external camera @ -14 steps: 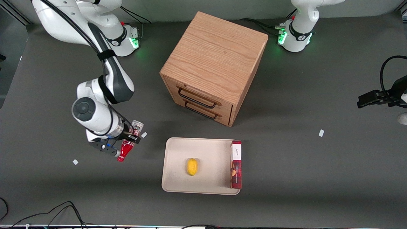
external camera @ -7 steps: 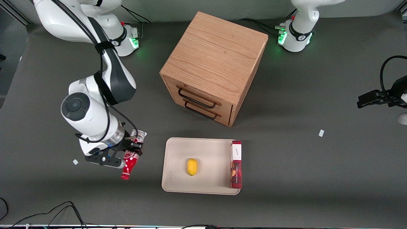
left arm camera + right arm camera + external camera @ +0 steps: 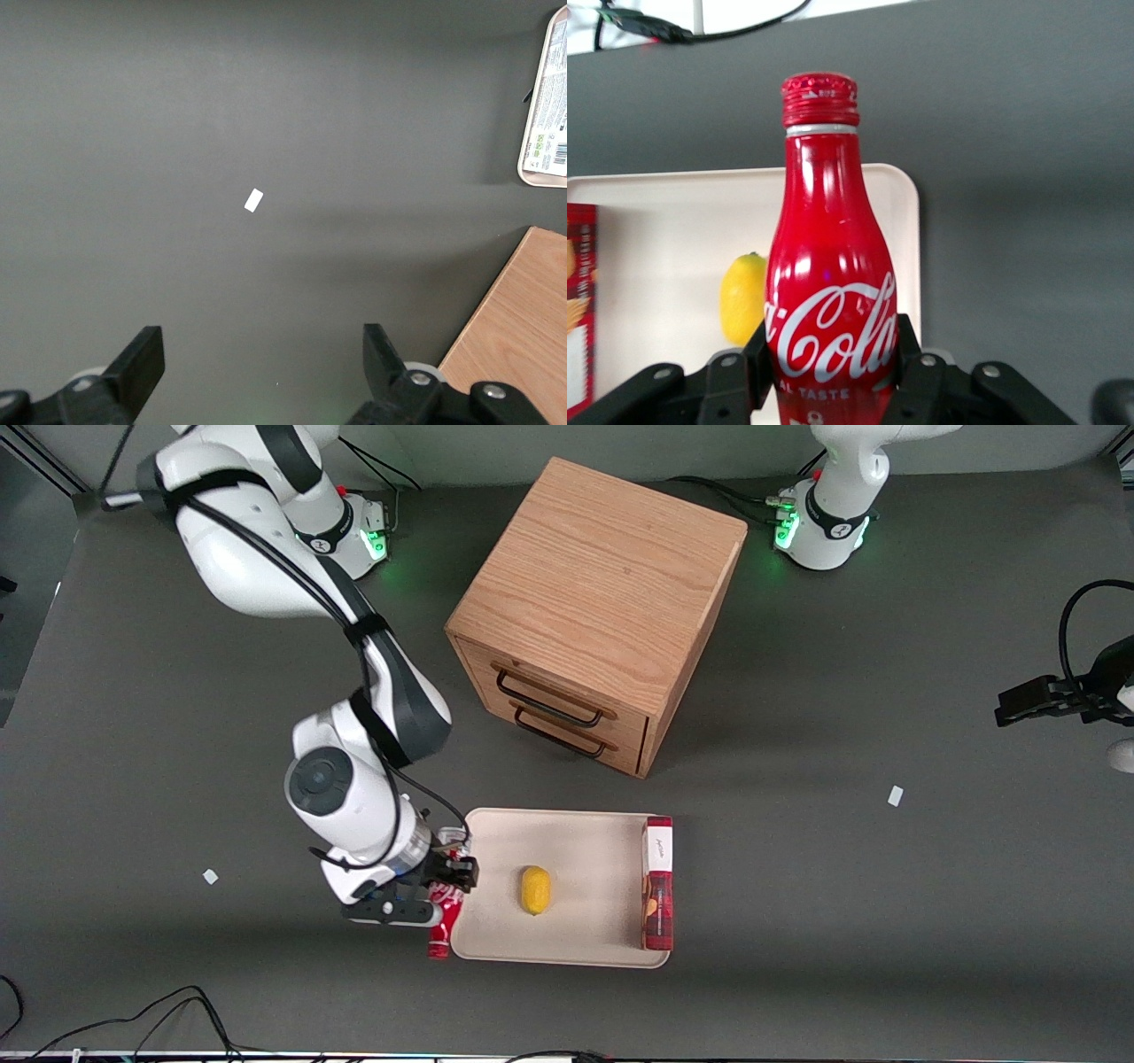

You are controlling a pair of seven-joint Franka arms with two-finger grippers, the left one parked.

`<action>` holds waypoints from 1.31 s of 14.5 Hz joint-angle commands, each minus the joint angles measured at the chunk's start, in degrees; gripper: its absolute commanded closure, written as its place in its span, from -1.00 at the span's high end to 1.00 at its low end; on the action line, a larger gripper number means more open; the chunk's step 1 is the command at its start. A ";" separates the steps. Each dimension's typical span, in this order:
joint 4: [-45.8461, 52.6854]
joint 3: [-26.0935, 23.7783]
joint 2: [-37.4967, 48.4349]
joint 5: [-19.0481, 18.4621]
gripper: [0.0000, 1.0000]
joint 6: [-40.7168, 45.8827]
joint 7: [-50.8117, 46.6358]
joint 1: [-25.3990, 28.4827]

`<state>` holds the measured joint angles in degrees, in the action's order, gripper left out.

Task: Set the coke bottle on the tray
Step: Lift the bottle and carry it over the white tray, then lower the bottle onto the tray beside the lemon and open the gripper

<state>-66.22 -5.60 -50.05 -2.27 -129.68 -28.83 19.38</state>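
Observation:
My right gripper (image 3: 450, 875) is shut on the red coke bottle (image 3: 443, 923), held in the air over the cream-beige tray's (image 3: 496, 841) edge at the working arm's end. The bottle lies roughly level, its red cap pointing toward the front camera. In the right wrist view the fingers (image 3: 760, 350) clamp both sides of the bottle (image 3: 828, 266) at the white script logo. The tray (image 3: 664, 230) lies below the bottle there.
A yellow lemon (image 3: 535, 889) lies in the middle of the tray. A red snack box (image 3: 658, 882) stands along the tray's edge toward the parked arm's end. A wooden drawer cabinet (image 3: 594, 602) stands farther from the front camera than the tray. Small white scraps (image 3: 210, 876) lie on the table.
My right gripper has carried the bottle sideways toward the tray, from over bare table to the tray's near edge. The lemon and snack box have not moved.

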 commanded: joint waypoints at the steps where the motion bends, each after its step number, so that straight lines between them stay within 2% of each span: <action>1: 4.26 -0.20 -5.75 -1.16 -0.74 -3.82 0.79 0.75; 2: 4.17 -0.20 -6.63 -1.15 -0.71 -4.44 0.53 0.83; 7: 3.64 -0.20 -9.00 -1.15 -0.03 -6.81 0.53 0.84; 12: 1.80 -0.20 -10.15 -1.07 0.13 -10.42 0.26 0.84; 14: 1.53 -0.29 -10.15 -0.98 0.57 -10.51 -0.09 0.84; 15: 1.44 -0.20 -10.15 -0.89 0.88 -10.51 -0.18 0.84; 16: 1.44 -0.20 -10.15 -1.07 1.00 -10.60 -0.09 0.75; 19: 1.35 -0.20 -9.98 -1.24 1.00 -11.30 0.00 0.75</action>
<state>-65.05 -5.61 -60.21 -2.32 -140.18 -28.77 20.16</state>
